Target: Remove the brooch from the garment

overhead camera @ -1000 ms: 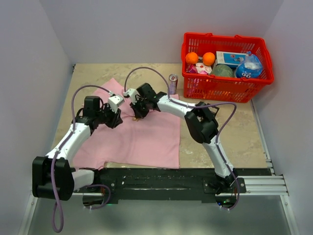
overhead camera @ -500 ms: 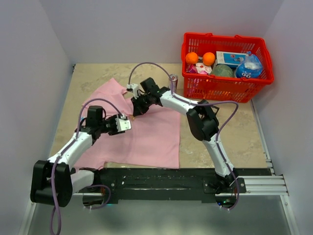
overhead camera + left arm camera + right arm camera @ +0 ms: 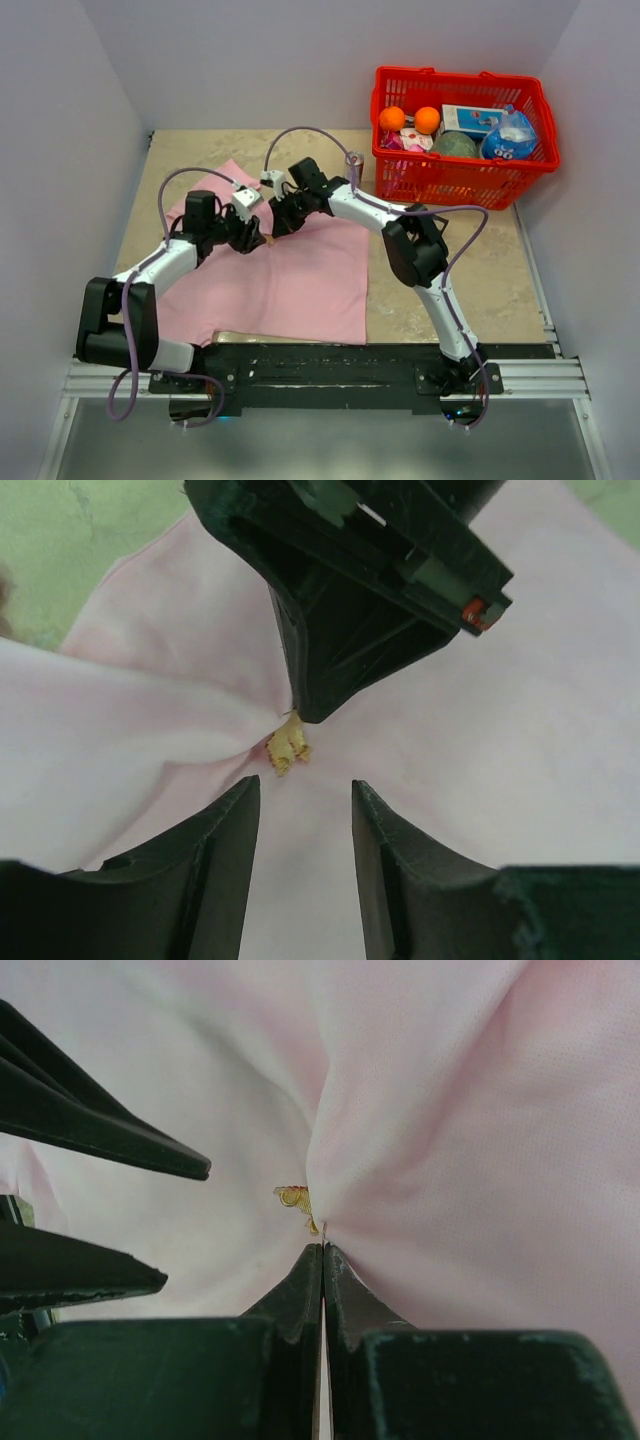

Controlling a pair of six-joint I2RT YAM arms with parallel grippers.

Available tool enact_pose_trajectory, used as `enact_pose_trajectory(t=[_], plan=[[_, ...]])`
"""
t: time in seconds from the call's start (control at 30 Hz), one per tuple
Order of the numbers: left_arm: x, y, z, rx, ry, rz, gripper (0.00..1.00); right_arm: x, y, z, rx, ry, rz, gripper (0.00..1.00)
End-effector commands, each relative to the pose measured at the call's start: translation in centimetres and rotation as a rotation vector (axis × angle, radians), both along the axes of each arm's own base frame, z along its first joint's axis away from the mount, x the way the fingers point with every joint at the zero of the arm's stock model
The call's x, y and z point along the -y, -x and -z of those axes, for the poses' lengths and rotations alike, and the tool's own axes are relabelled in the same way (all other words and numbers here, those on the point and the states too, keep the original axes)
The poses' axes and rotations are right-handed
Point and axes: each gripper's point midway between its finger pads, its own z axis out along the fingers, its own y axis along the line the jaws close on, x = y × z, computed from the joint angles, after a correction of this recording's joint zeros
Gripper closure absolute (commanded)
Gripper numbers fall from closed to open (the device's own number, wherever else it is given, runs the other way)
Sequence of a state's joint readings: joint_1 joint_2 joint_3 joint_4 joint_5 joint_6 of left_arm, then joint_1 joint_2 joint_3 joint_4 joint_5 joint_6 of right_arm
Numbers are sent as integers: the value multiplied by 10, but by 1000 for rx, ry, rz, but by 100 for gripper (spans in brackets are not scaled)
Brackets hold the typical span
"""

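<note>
my right end effector [image 3: 322, 1250] clenched on puckered fold of garment [image 3: 300, 280], brooch [image 3: 288, 745] just beside its tip. my left end effector [image 3: 305, 792] released, jaws apart, near brooch, opposite side.

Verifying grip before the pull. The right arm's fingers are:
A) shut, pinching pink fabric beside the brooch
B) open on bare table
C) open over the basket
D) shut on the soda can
A: in the right wrist view the right fingers meet tip to tip on a pucker of the garment, with the brooch just beyond the tips.
</note>
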State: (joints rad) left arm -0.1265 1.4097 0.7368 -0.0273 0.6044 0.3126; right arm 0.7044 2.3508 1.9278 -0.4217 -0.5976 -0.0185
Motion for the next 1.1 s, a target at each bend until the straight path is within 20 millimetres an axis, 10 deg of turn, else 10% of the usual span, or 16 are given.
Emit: enact_pose_trajectory(t=[0.0,1.07], plan=[[15,3,-11,-160,194,-122,53,-5,-3,-17,16,-44,-6,100],[11,-41,39,-315,173,-264,63,-3,-3,-15,-8,-41,16,100]])
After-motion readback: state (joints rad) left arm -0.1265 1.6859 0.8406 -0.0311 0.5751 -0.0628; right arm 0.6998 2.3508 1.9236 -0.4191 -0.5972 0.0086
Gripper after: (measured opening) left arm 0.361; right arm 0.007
